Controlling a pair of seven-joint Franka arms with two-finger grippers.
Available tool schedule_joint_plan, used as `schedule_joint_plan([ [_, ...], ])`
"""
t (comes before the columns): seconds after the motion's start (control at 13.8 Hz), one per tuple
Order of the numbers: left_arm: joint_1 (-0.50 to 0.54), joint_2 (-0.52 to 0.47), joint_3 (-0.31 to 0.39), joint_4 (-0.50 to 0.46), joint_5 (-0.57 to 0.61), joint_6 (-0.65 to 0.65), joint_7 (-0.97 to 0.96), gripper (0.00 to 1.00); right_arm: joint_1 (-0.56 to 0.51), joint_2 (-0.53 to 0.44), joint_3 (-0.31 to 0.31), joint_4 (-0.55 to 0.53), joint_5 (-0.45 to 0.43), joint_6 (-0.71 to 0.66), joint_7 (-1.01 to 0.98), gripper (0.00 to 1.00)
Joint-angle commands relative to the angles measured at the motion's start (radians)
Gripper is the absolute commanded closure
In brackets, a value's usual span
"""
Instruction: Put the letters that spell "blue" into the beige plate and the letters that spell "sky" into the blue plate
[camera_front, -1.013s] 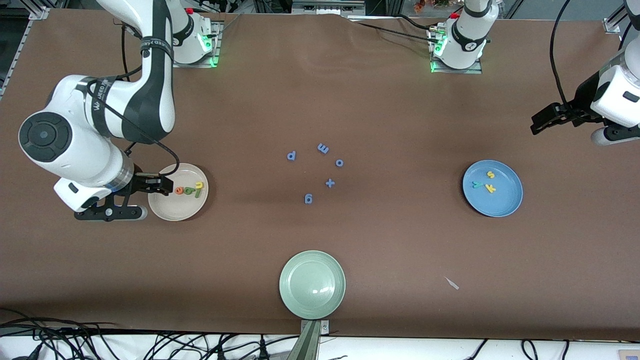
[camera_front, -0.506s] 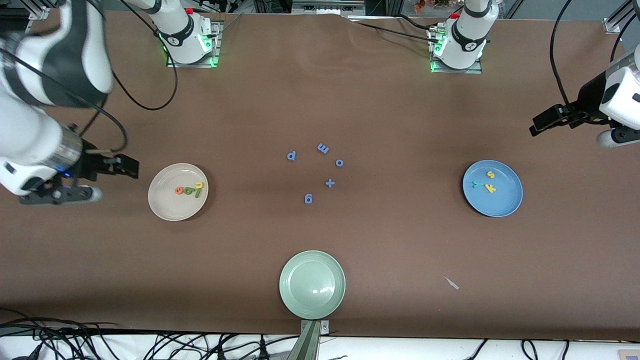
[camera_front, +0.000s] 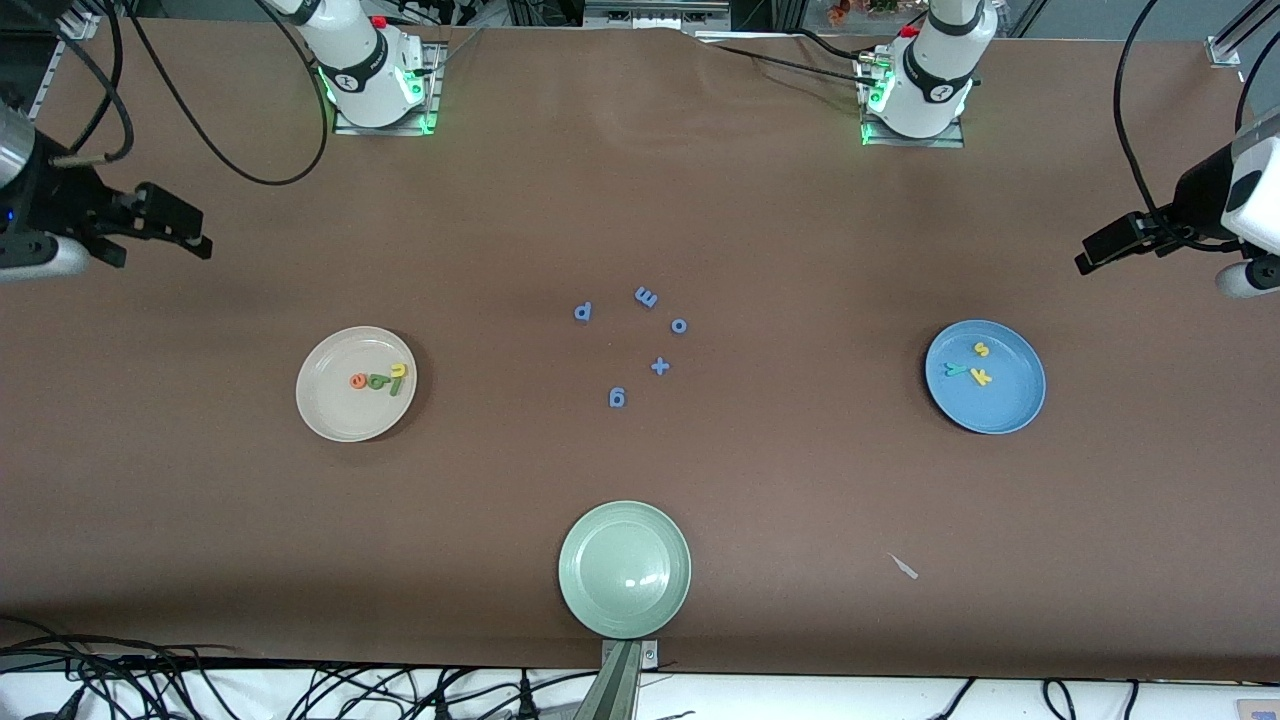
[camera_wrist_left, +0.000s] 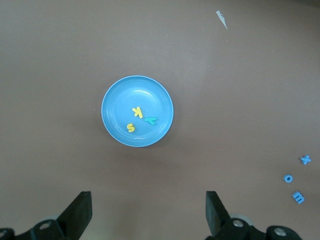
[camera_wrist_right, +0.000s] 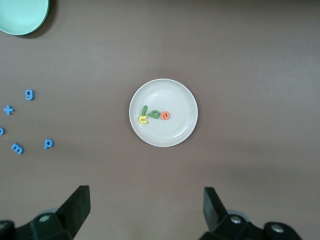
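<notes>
Your desk carries three round plates, and their spread explains the layout: each sorting plate sits toward the end served by one arm. The beige plate lies toward the right arm's end, the blue plate toward the left arm's end, and a pale green plate sits between them, nearest the front camera and empty, since the task assigns it nothing. Your right claw hangs over bare desk near the right arm's end, jaws wide and holding nothing; your left claw hangs likewise over bare desk at the left arm's end, wide and empty. Both wrist cameras look straight down on their own plates, which suggests a raised standby posture chosen to keep each plate in view. In the beige plate you have the orange e, the light green b, the darker green l and the yellow u, clustered and touching near the plate's centre. In the blue plate lie the teal y, the yellow k and the yellow s, slightly apart. The blue letters p, m, o, g and plus sign rest mid-desk, correctly left out as distractors. Judge the sorting complete; no further grasp appears required.
</notes>
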Motion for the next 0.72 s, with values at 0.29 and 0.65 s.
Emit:
schedule_joint_plan([
  [0.29,0.008,0.011,0.000,0.033,0.023,-0.021,0.027,0.00,-0.026,-0.015,0.033,-0.033,-0.065,-0.001,0.013,0.00],
  [0.65,0.002,0.012,-0.003,0.031,0.023,-0.021,0.029,0.00,-0.026,-0.006,0.032,0.006,-0.073,-0.003,0.010,0.00],
])
